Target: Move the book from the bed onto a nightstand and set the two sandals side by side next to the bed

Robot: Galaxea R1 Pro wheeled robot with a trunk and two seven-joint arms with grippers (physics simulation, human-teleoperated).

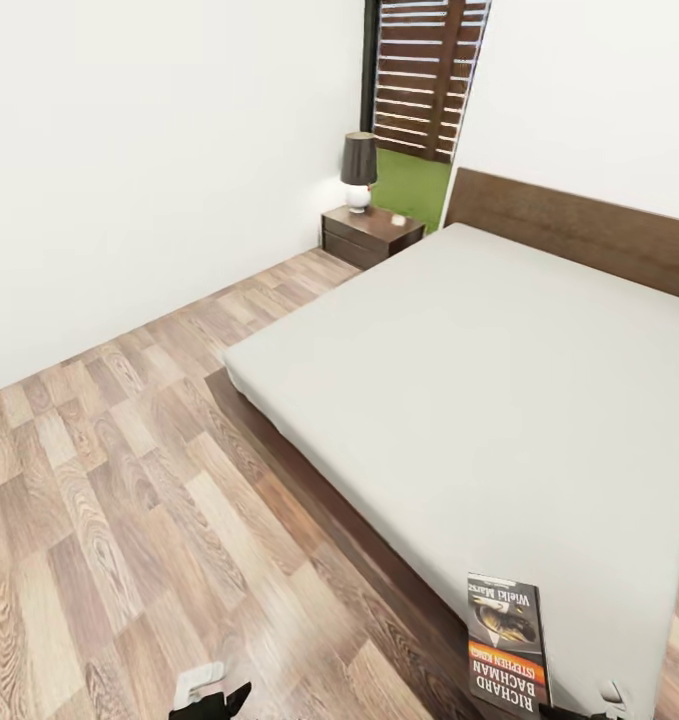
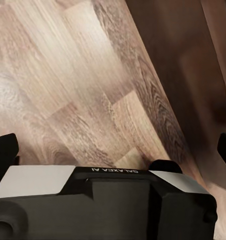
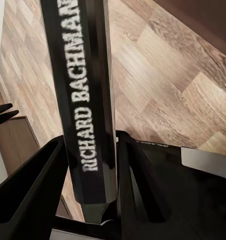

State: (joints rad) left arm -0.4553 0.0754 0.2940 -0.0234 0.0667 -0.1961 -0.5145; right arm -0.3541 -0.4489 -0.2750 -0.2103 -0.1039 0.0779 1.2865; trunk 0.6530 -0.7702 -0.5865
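**At the bed's foot corner: book in the right jaws, nightstand well ahead**

Head view. In the bedroom, the book [image 1: 507, 645] is standing upright at the near corner of the bed [image 1: 479, 380], cover facing the camera and upside down. Cover lettering is reading "RICHARD BACHMAN" with "(STEPHEN KING)" in the orange band; a smaller title line above is too blurred to trust. A bit of the right gripper [image 1: 609, 695] is peeking in just beside the book's lower edge. The nightstand [image 1: 371, 234] is sitting far off beside the headboard, carrying a dark-shaded lamp [image 1: 358, 170] and a small white object. The left gripper [image 1: 211, 695] is hanging low over the wood floor [image 1: 109, 520]. No sandals noted here.

Left wrist view. The left gripper [image 2: 115, 150] is pointing at bare planks and the bed's dark frame; jaws are standing wide apart, nothing between them. The housing is carrying "GALAXEA AI", seen inverted.

Right wrist view. The jaws are clamped on the book [image 3: 83, 100], spine towards the camera, white "RICHARD BACHMAN" running along it. The right gripper [image 3: 93, 155] is holding it above the floor.

Judgement: the book-carrying step is under way. Next move is calling for a drive along the bedside to the nightstand, then laying the book flat on the free part of its top, keeping clear of the lamp. The sandals are remaining to be done.
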